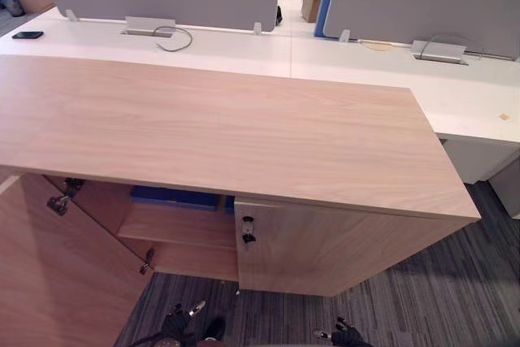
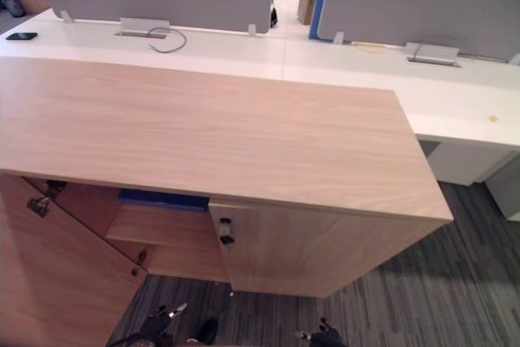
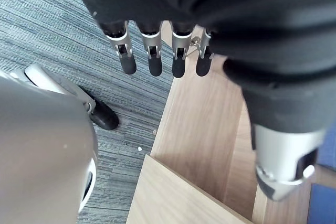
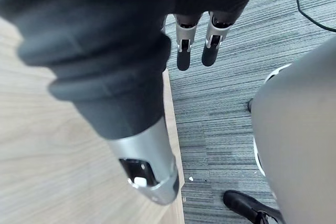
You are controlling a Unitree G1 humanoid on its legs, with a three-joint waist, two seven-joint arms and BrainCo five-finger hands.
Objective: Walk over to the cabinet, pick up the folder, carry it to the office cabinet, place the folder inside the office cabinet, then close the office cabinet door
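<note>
Since the folder (image 1: 175,197) sits shelved, the open door (image 1: 57,274) comes next, nearest your left hand (image 3: 150,51) — it and your right hand (image 4: 184,45) hang straight-fingered, empty.

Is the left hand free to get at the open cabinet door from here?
Probably yes. The left hand hangs open and empty close beside the open door, and nothing shows between them. The blue folder sits inside on the shelf, so it should not be in the way.
</note>
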